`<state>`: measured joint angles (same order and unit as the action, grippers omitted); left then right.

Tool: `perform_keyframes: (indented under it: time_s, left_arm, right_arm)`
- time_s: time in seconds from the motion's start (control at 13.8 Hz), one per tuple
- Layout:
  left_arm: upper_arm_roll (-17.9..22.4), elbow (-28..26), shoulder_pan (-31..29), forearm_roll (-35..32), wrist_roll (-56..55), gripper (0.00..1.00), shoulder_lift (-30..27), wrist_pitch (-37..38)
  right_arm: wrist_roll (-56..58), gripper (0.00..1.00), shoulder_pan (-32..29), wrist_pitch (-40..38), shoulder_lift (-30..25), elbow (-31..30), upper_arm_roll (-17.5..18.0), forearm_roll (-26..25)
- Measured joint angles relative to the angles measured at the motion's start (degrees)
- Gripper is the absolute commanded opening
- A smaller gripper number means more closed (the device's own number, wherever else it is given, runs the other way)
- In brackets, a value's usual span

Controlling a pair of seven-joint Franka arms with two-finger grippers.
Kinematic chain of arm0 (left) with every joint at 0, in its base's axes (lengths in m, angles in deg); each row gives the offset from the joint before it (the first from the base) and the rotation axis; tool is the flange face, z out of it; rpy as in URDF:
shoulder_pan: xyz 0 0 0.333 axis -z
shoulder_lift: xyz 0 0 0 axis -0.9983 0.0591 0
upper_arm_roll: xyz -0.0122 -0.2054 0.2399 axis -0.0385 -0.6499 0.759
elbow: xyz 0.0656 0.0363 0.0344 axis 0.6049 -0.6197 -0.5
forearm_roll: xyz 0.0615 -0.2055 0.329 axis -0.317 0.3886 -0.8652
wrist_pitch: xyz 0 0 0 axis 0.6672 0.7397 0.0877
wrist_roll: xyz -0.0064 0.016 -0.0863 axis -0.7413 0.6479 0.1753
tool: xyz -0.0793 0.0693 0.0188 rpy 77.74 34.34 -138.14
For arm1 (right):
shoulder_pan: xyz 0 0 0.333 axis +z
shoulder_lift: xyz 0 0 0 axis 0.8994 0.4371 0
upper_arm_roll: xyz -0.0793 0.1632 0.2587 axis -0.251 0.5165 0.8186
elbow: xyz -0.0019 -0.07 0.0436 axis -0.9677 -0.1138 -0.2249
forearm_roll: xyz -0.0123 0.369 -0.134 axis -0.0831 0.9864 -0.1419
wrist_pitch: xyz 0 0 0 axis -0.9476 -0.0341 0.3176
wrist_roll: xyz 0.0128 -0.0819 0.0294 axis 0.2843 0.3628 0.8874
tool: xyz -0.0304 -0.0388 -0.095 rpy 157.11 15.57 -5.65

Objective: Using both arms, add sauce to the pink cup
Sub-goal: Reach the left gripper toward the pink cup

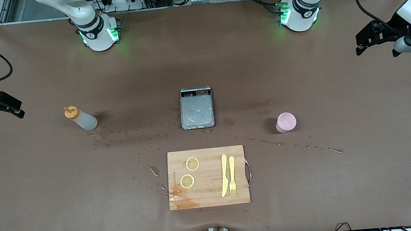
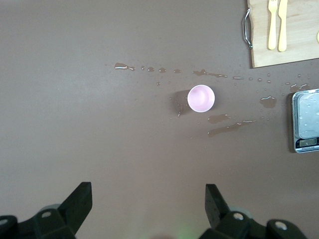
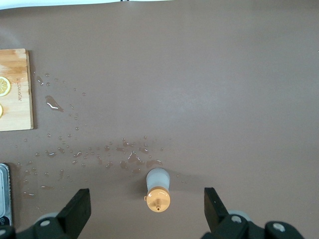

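The sauce (image 1: 81, 119) stands mid-left of the frame on the wet bench (image 1: 49, 203), soft and slippery; grip its body. The pink cup (image 1: 285, 122), centre-right, is light. Left gripper (image 2: 148, 199) and right gripper (image 3: 147, 201) hover with fingers wide.

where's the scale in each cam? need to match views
Front view: the scale sits mid-table, between the sauce bottle and the pink cup, farther from the camera than the cutting board.
Left wrist view: cut off at the picture's edge, display toward the gripper, wet tray showing.
Right wrist view: only a sliver at the edge.
Shared landmark: the cutting board, partly visible in both wrist views.
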<state>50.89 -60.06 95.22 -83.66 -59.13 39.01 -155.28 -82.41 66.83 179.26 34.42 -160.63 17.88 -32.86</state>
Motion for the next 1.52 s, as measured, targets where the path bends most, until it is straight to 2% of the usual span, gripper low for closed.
perform_keyframes:
  time_s: [0.94, 1.23, 1.52]
  left_arm:
    - [0.21, -1.18, -0.01, 0.71, 0.38, 1.0, 0.74, 0.16]
    - [-0.08, -3.92, 0.12, 2.12, 0.38, 1.0, 1.4, -0.18]
    - [-0.17, -9.49, 0.26, 3.24, 0.38, 1.0, 3.21, -5.64]
  right_arm:
    - [0.0, 1.0, -0.26, -0.14, 0.03, 0.0, -0.15, 0.0]
    - [-0.05, 1.0, -0.57, -1.1, 0.32, 0.0, -0.32, 0.0]
    - [-0.08, 1.0, -1.39, -1.61, 0.76, 0.0, -0.5, 0.17]
